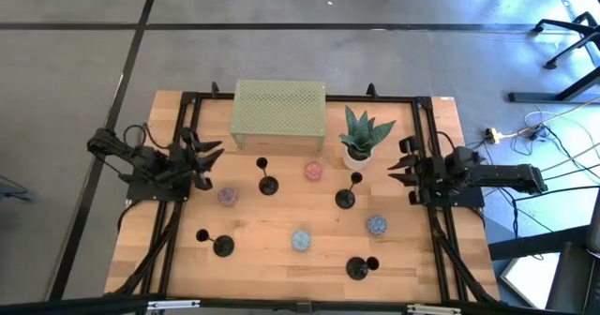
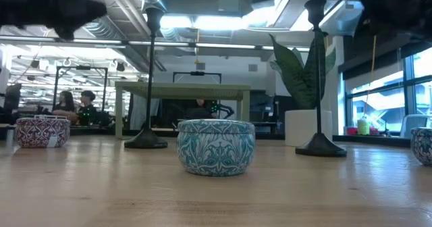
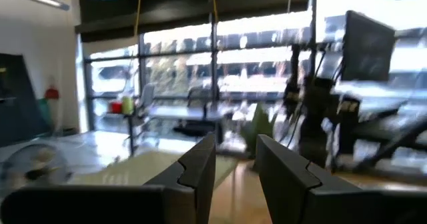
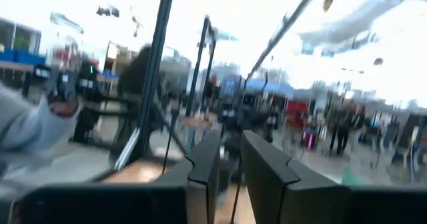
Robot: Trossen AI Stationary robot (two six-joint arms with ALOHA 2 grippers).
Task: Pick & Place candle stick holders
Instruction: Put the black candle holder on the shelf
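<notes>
Wooden tabletop spreads between my two arms, ringed by a black frame, with an open office floor beyond it. My left gripper hangs at one side edge of the table, jaws parted by a narrow gap with nothing between them; my right gripper faces it from the opposite edge, its gap narrower, also empty.

Closest ahead of my left gripper stands one candle stick holder; another sits farther off toward the front edge. Nearest my right gripper is a third, just past the potted plant, and the fourth stands toward the front on that side. Small patterned tins lie scattered among them, and a green perforated box sits at the back.

To do this well, I judge I should widen the jaws, come in low and level at a stem, close around it midway, and lift straight up so the base clears the tins.
</notes>
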